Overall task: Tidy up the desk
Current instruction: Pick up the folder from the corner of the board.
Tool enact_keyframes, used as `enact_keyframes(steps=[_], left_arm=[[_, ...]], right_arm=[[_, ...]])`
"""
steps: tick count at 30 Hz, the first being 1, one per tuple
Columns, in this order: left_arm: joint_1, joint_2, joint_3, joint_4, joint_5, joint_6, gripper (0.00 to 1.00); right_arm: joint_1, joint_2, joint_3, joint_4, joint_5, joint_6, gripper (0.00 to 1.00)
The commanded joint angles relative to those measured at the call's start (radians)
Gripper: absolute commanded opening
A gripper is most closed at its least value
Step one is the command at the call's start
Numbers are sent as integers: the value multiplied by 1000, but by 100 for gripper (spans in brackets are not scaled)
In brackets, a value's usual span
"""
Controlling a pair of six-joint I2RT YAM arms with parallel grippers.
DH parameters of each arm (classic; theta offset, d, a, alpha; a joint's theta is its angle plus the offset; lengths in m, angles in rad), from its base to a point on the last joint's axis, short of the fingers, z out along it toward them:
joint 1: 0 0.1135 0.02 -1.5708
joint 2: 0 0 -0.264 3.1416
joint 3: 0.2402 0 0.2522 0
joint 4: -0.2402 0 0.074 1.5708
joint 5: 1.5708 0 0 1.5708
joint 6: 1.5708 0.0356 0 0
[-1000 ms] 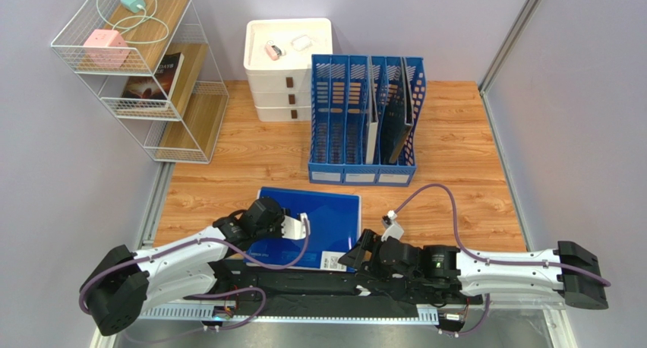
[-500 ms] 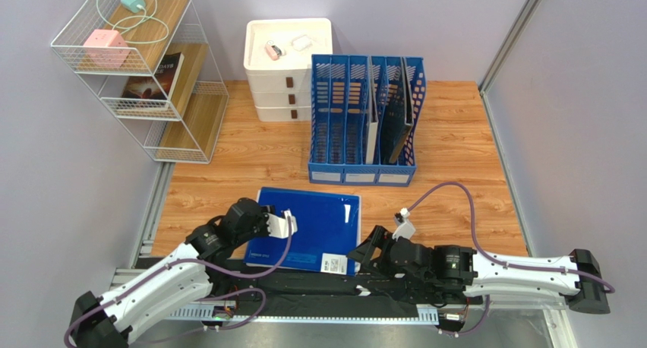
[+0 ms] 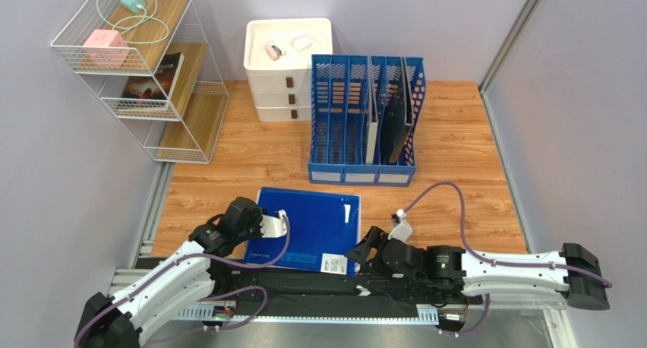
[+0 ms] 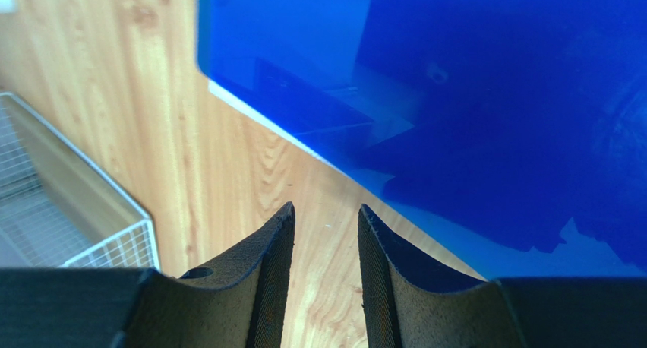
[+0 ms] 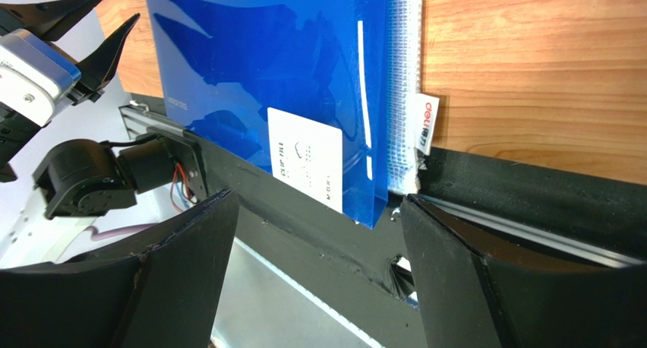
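The wooden counter (image 3: 456, 188) is seen filling the middle of the top view. A blue clip file (image 3: 311, 226) is laid flat at its near edge, and the corner with the white label (image 3: 332, 262) is carried out over the black rail (image 3: 304, 283). The left jaws are held slightly apart with nothing between them, over bare wood just beside the file's left edge. The right jaws are spread wide and empty at the counter's near edge, and the file's near right corner is seen between them.
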Motion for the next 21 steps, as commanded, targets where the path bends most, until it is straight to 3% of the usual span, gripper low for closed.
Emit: enact_keyframes(steps=[1, 21], left_arm=[[3, 16, -14, 18, 34, 8, 43], [3, 68, -25, 26, 65, 11, 43]], right_arm=[[3, 38, -28, 125, 57, 7, 84], [-40, 108, -63, 265, 30, -3, 83]])
